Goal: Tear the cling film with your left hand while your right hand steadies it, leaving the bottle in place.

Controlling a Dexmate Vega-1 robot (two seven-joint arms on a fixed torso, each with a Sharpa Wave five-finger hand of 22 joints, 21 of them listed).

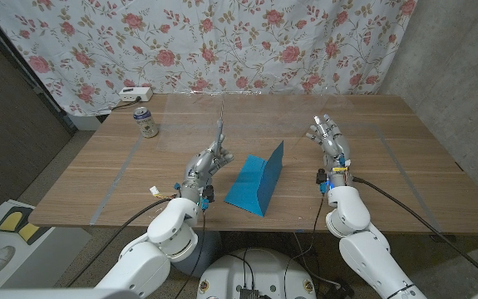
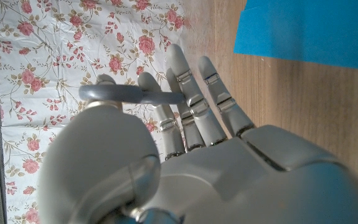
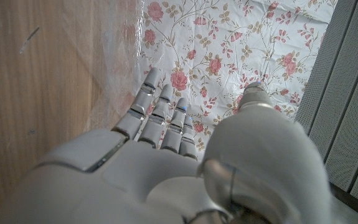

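Film [image 1: 272, 104] is hardly visible; the left [image 1: 208, 164] hand holds a thin grey tool and the right [image 1: 328, 141] is open and empty, so a grasp may miss it.

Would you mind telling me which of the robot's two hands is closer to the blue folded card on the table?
The left hand: it sits just beside the blue folded card, while the right hand stands further off on the card's other side.
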